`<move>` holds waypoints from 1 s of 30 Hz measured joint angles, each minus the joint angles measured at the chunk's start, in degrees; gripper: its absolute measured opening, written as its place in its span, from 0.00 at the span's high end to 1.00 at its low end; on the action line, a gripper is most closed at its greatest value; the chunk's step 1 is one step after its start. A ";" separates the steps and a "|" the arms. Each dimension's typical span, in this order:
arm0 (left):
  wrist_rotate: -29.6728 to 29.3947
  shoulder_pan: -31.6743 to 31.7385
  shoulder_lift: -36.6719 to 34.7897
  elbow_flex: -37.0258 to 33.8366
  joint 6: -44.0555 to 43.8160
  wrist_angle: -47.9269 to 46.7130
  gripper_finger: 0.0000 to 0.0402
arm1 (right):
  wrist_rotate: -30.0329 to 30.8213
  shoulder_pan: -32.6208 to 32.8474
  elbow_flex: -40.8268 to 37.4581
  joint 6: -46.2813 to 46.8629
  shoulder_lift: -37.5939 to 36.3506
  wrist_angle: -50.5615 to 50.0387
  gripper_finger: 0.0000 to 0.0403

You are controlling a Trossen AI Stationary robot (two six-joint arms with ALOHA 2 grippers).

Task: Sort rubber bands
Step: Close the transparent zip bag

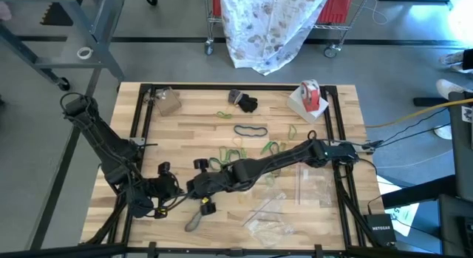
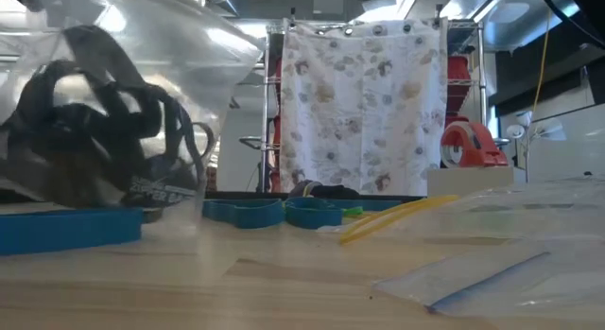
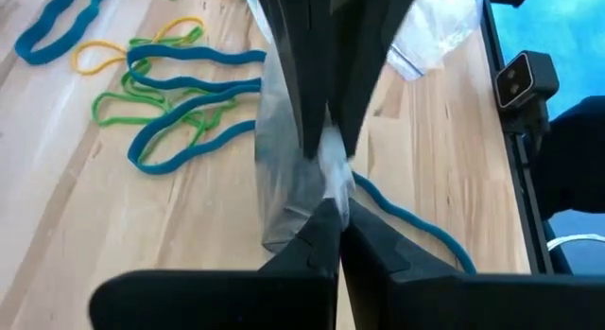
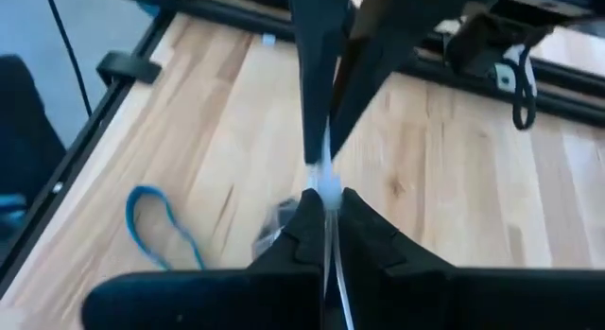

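A pale wooden bench (image 1: pixel 192 114) with a black frame is carrying scattered rubber bands (image 1: pixel 250 130) around its middle. A red-and-white tape roll (image 1: pixel 310 94) is sitting at 1 o'clock, a black bundle (image 1: pixel 246 103) at 12, and clear plastic bags (image 1: pixel 272 227) are lying toward 5.

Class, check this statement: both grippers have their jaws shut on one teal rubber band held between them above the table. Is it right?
One thing is wrong: what is held. The left gripper and the right gripper both have their jaws shut on a clear plastic bag held between them, as the left wrist view shows.
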 joint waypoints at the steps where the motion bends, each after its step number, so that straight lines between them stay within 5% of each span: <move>1: 0.05 -0.03 -0.01 0.02 0.02 -0.05 1.00 | 0.00 0.00 0.56 0.02 0.00 -1.45 0.97; 9: 0.46 -1.41 0.00 -0.07 -0.55 -1.00 1.00 | 1.03 0.02 1.50 4.11 -0.76 -15.08 0.97; 17: -8.45 -0.38 -0.02 -0.68 -0.28 1.44 0.99 | 1.01 0.11 1.50 4.63 -0.76 -13.50 0.98; 30: -8.77 6.41 0.07 -6.45 11.26 17.92 0.70 | 0.98 0.00 1.50 4.58 -0.76 -13.10 0.98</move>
